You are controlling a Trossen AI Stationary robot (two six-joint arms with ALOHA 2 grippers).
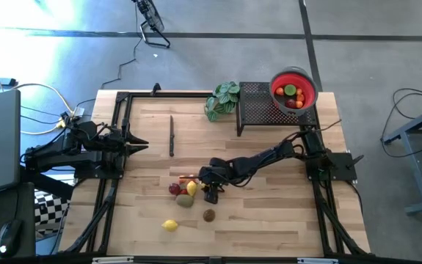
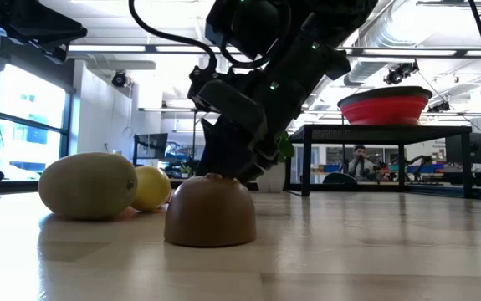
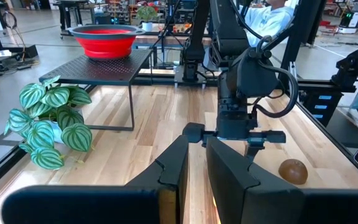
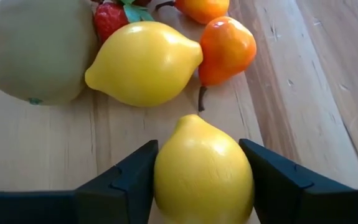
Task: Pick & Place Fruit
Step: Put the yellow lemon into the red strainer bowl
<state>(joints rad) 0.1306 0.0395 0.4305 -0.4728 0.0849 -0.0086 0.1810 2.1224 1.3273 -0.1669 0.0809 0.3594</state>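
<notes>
Several small toy fruits lie in a cluster on the wooden table (image 1: 269, 213): a yellow lemon (image 4: 144, 62), an orange pear (image 4: 227, 50), a strawberry (image 4: 110, 18) and a large greenish fruit (image 4: 35, 50). My right gripper (image 1: 211, 192) reaches into this cluster, shut on a second yellow lemon (image 4: 202, 168). A brown fruit (image 1: 208, 215) and another lemon (image 1: 169, 225) lie nearer the front edge. My left gripper (image 1: 133, 144) waits at the table's left, shut and level, holding nothing. My right gripper pinches the yellow lemon between its two fingers, one on each long side (image 4: 166, 174). The fingers (image 4: 129, 183) slant down at it from the table's right side. The lemon's pointed end faces away from the wrist, toward the other fruits. It sits low at the table top.
A red bowl (image 1: 293, 89) holding a few fruits stands on a black mesh stand (image 1: 258, 106) at the back right. A green leafy plant (image 1: 223, 99) sits beside the stand. A dark thin knife (image 1: 172, 136) lies left of centre. A person sits beyond the table.
</notes>
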